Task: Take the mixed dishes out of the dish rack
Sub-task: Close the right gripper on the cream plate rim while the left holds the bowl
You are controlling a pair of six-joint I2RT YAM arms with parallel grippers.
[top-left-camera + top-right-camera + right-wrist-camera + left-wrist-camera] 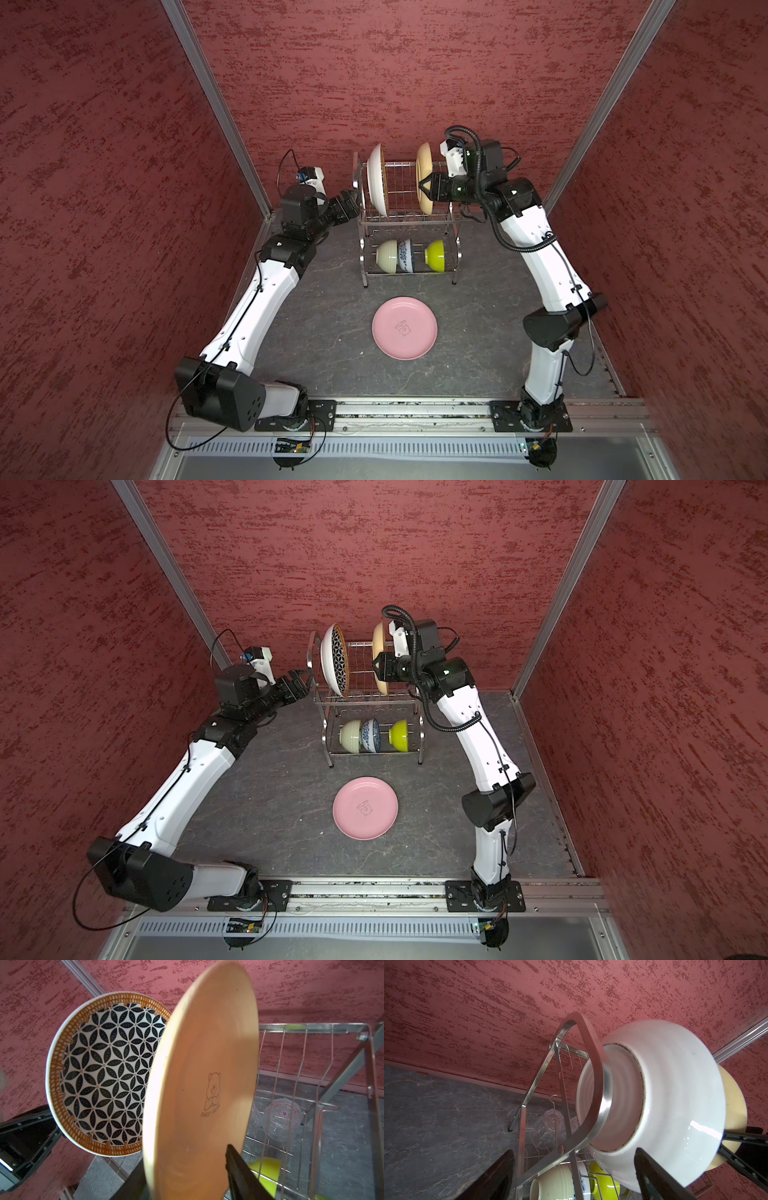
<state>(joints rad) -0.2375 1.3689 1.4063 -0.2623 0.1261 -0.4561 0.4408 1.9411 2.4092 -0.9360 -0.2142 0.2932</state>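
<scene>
The shiny two-tier steel wire dish rack (407, 224) at my desk's (332, 316) back edge, behind a round pink plate (404, 327) lying flat mid-desk, holds upright a black-and-white geometric plate (334, 665) beside my wide-open, empty left gripper (350, 202) and a pale yellow plate (424, 166) whose rim my right gripper (424, 188) straddles, grip unclear, with three round bowls (405, 255) and clear glass tumblers (548, 1126) below.

The left arm (253, 307) reaches up and back from its base, elbow bowed outward, forearm turned inward. The left gripper (352, 198) points sideways toward the middle, its fingers (652, 1176) spread wide. The right arm (552, 270) mirrors it but stands higher, wrist bent so the right gripper (424, 187) points slantingly down toward the left one. The right fingers (239, 1169) stand partly closed. Whether they press anything is unclear.
</scene>
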